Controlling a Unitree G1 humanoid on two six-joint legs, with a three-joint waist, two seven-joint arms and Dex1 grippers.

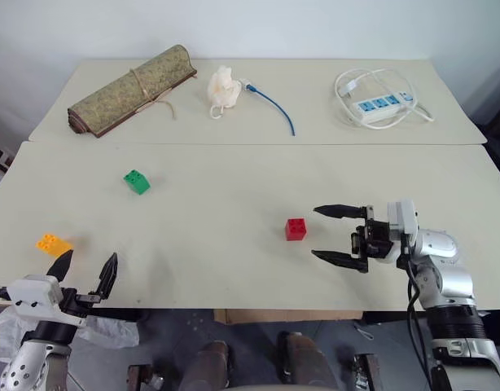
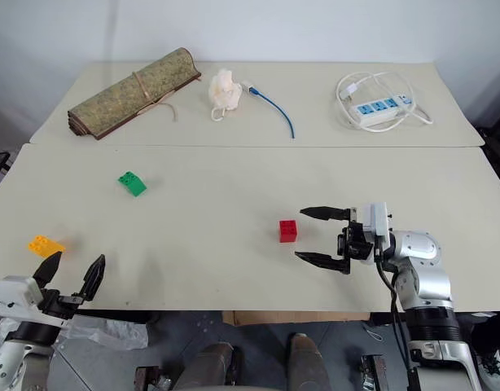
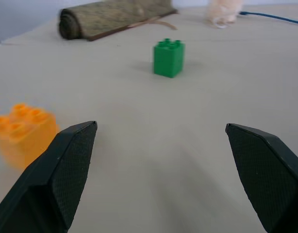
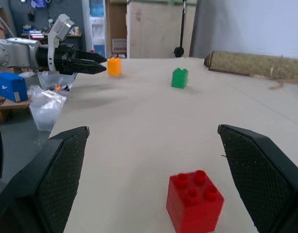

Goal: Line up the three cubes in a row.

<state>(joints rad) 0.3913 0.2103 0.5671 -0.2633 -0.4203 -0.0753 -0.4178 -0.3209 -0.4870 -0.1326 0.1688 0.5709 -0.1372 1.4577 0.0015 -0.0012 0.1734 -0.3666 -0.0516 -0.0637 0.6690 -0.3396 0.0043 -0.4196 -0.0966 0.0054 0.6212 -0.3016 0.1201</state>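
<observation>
A: Left gripper (image 1: 85, 270), fingers spread, holds nothing; yellow-orange cube (image 1: 53, 243) just beside it near the table (image 1: 234, 269) edge.

B: Green cube (image 1: 137, 182) farther back. Red cube (image 1: 296, 229) right of centre, right gripper (image 1: 325, 234) wide apart beside it, not touching.

There are 3 cubes: 1 red (image 1: 296, 229), 1 green (image 1: 137, 182) and 1 orange (image 1: 53, 244). There are 2 benches, the near bench (image 1: 234, 175) carrying the cubes and the far bench (image 1: 307, 85) behind it. On the far one lie 1 rolled mat (image 1: 132, 90), 1 white lump (image 1: 224, 90), 1 blue cable (image 1: 274, 106) and 1 power strip (image 1: 384, 104). There are 2 claws, left (image 1: 85, 270) and right (image 1: 331, 235).
</observation>
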